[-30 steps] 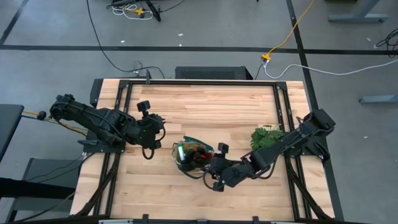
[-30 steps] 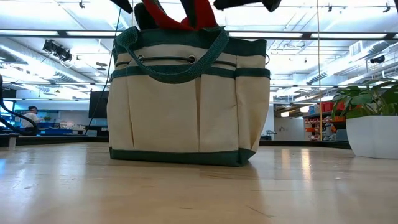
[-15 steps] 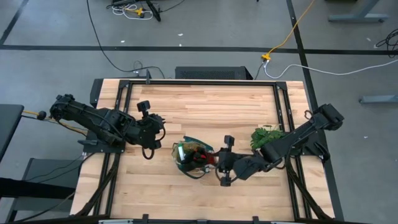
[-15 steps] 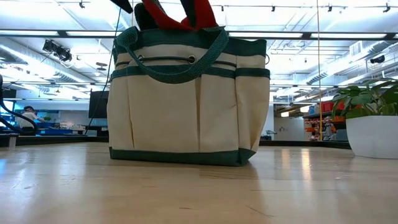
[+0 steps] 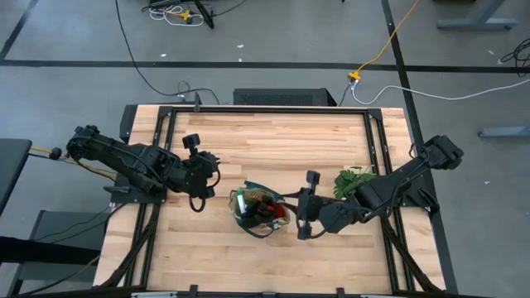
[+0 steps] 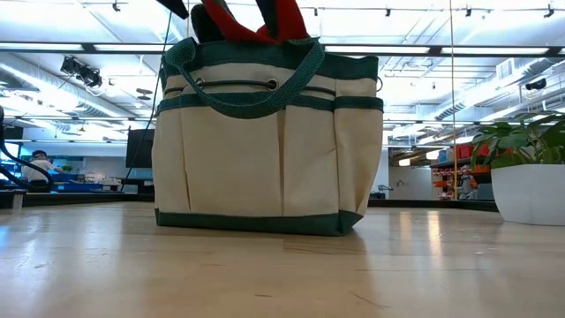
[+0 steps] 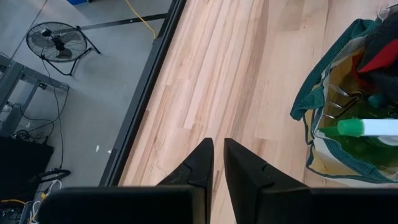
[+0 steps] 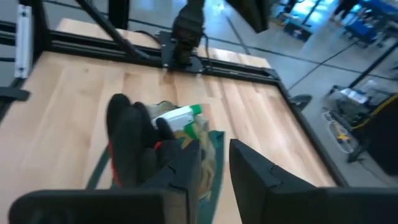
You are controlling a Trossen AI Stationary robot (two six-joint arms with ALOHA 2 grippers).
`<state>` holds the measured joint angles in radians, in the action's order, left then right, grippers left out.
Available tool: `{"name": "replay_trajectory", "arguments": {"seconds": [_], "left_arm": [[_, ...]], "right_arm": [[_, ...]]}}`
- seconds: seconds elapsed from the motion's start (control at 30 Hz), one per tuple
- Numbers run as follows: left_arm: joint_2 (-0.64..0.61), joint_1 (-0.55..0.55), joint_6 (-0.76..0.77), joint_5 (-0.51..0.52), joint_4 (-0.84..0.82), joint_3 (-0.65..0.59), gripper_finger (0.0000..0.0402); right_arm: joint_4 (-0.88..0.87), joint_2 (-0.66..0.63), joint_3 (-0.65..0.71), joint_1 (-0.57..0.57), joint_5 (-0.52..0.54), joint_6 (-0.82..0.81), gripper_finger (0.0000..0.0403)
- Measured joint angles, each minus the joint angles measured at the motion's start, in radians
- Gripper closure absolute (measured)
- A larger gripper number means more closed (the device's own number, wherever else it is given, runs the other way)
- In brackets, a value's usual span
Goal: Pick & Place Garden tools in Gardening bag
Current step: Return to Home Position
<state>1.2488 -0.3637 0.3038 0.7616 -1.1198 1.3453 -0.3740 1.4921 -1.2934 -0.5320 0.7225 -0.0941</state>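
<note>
Beige canvas gardening bag [image 5: 258,209] is stood on the counter [image 5: 273,141], red-black gloves [image 8: 127,146] poking out. Right hand [image 8: 214,146] is held narrowly apart, empty, just beside it; gloves could be snagged on retreat. Left hand [image 7: 217,146] is nearly closed, parked apart.

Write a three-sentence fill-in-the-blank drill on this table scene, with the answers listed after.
The gloves poking out of the gardening bag are red and ____.
The spray bottle lies ____ the bag.
The right gripper hovers between the bag and the potted ____.
Missing words: black; inside; plant.
</note>
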Motion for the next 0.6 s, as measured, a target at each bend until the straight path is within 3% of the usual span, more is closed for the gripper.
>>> {"name": "replay_trajectory", "arguments": {"seconds": [0.37,0.47,0.6], "left_arm": [[-0.001,0.000,-0.001,0.010,-0.001,0.000,0.0358],[-0.008,0.000,0.001,0.061,-0.010,0.000,0.0358],[-0.019,-0.001,0.024,0.092,-0.023,-0.001,0.0358]], "right_arm": [[-0.123,-0.102,0.006,0.059,0.082,-0.040,0.0322],[-0.027,-0.177,0.081,0.098,0.063,-0.001,0.0322],[0.199,-0.305,0.278,0.145,-0.034,0.055,0.0323]]}}
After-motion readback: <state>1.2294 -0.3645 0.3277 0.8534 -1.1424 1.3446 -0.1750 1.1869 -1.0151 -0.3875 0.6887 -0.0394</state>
